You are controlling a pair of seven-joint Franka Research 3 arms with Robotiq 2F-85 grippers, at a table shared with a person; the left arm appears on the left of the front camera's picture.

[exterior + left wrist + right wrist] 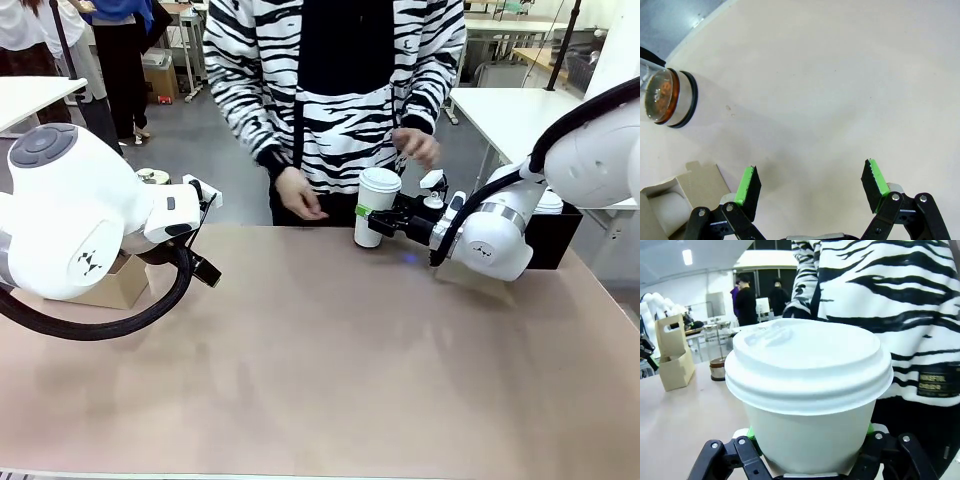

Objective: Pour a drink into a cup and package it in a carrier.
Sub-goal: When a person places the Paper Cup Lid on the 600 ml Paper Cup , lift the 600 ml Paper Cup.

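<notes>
A tall white paper cup with a white lid is held at the far middle of the table, slightly tilted, with my right gripper shut on its side. Close up in the right wrist view, the cup sits between the right gripper fingers. The tan cardboard carrier stands at the left behind my left arm, and shows again as the carrier and the carrier. My left gripper hangs open over bare table. Amber drink shows inside a glass pitcher.
A person in a black-and-white striped top stands at the far edge, one hand near the table and the other hand raised just beyond the cup. A black box topped with white lids sits behind my right arm.
</notes>
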